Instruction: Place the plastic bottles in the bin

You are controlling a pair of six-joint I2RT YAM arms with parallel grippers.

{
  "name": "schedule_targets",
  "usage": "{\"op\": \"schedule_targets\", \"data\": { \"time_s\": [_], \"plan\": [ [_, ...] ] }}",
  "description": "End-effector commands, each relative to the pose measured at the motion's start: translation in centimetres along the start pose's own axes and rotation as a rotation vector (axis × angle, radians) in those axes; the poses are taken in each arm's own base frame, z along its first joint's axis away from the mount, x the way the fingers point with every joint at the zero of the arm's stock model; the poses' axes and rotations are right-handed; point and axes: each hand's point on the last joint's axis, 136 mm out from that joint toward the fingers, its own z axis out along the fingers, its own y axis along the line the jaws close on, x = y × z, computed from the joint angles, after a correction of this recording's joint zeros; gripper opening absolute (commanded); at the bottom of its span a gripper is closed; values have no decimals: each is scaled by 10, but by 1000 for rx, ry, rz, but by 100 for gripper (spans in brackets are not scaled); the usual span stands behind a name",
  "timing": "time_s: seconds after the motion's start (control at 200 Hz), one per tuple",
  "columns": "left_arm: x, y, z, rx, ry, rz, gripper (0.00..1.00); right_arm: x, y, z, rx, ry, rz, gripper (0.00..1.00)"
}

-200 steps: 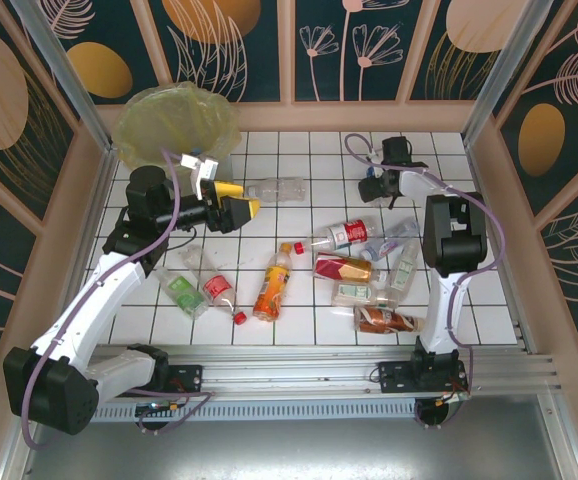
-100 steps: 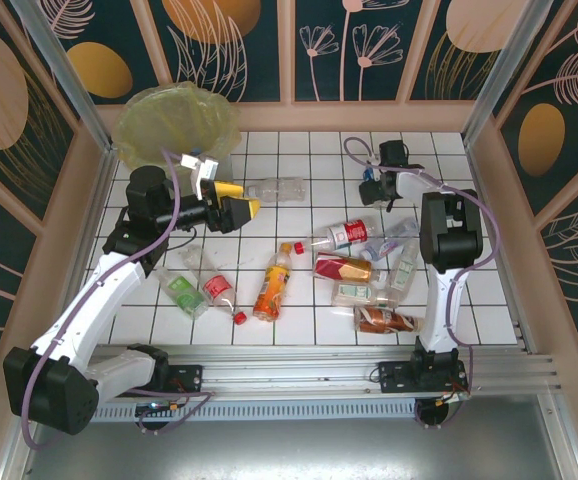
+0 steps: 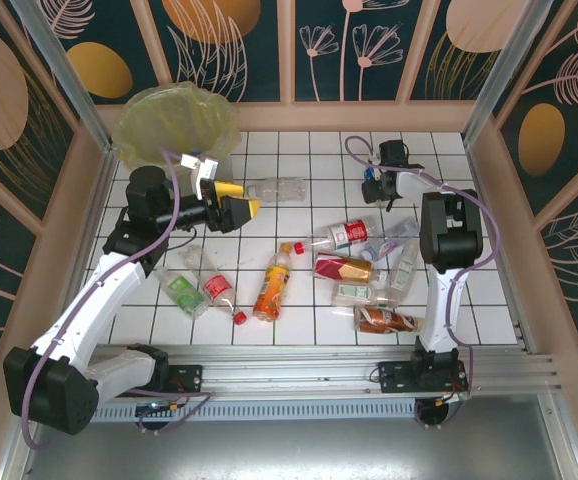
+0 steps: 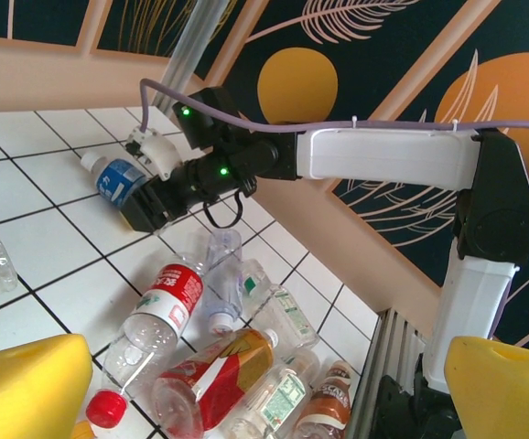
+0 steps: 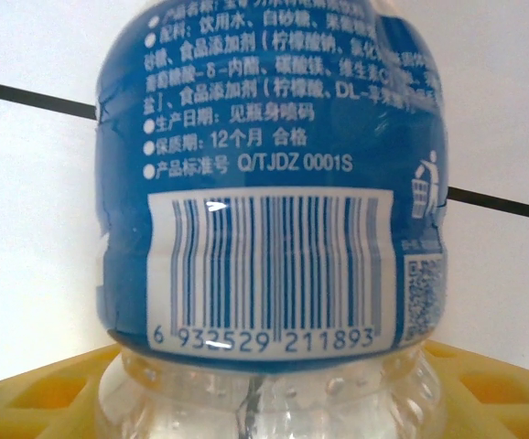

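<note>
Twelve or so bottles (image 3: pixel 272 283) lie across the table (image 3: pixel 299 150), none visibly in the bin (image 3: pixel 174 125) at its far-left corner; nearly everything remains. Left gripper (image 3: pixel 241 211) hangs spread, empty. Right gripper (image 3: pixel 371 188) flanks the blue-labelled bottle (image 5: pixel 274 229); whether it pinches is unclear.

White tiled floor (image 3: pixel 309 150) enclosed by dark walls (image 3: pixel 354 50) painted with leaves.
</note>
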Motion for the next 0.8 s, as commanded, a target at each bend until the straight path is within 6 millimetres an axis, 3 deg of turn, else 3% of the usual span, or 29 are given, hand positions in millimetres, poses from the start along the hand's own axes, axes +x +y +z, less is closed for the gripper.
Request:
{"op": "schedule_targets", "data": {
  "time_s": [0.0, 0.175, 0.275, 0.535, 0.796],
  "plan": [
    [-5, -8, 0, 23, -25, 13, 99, -36, 0, -46, -2, -129, 39, 64],
    [-7, 3, 6, -25, -70, -39, 98, -48, 8, -89, -37, -219, 72, 63],
    [-6, 9, 12, -37, -94, -78, 99, -52, 27, -116, -111, -279, 82, 63],
    [-14, 10, 30, 19, -169, -125, 97, -48, 97, -199, -430, -446, 118, 63],
    [-6, 15, 62, 52, -144, -159, 99, -17, 157, -275, -771, -541, 88, 64]
  ]
}}
